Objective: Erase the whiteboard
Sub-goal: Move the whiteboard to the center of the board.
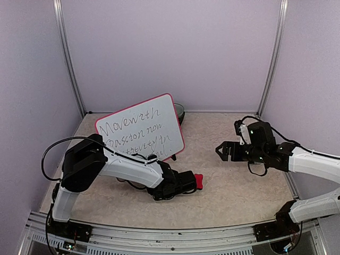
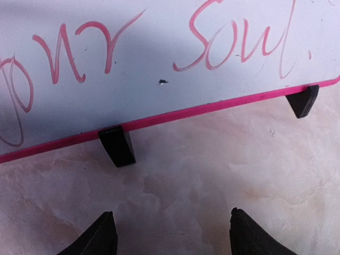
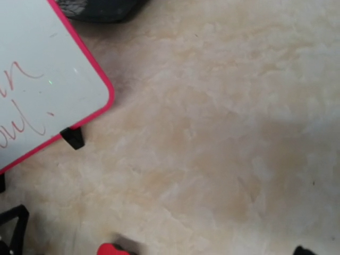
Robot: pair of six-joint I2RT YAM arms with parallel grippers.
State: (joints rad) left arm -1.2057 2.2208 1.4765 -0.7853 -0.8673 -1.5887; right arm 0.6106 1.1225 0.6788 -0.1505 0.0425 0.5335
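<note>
On the mottled beige tabletop (image 1: pixel 239 196), left of centre, the whiteboard (image 1: pixel 141 133) stands tilted back on small black feet (image 2: pixel 117 147), its face covered in handwriting inside a pink-red frame. Pale lilac walls (image 1: pixel 170 48) close in the space, with metal uprights (image 1: pixel 69 58) in the back corners. A dark round object (image 1: pixel 181 111) sits just behind the board. The left gripper (image 2: pixel 172 236) faces the board's lower edge, its fingers apart with nothing between them. A small red block (image 1: pixel 198 180) lies beside that arm. The right gripper (image 1: pixel 221 151) is off to the board's right, spread wide and empty.
</note>
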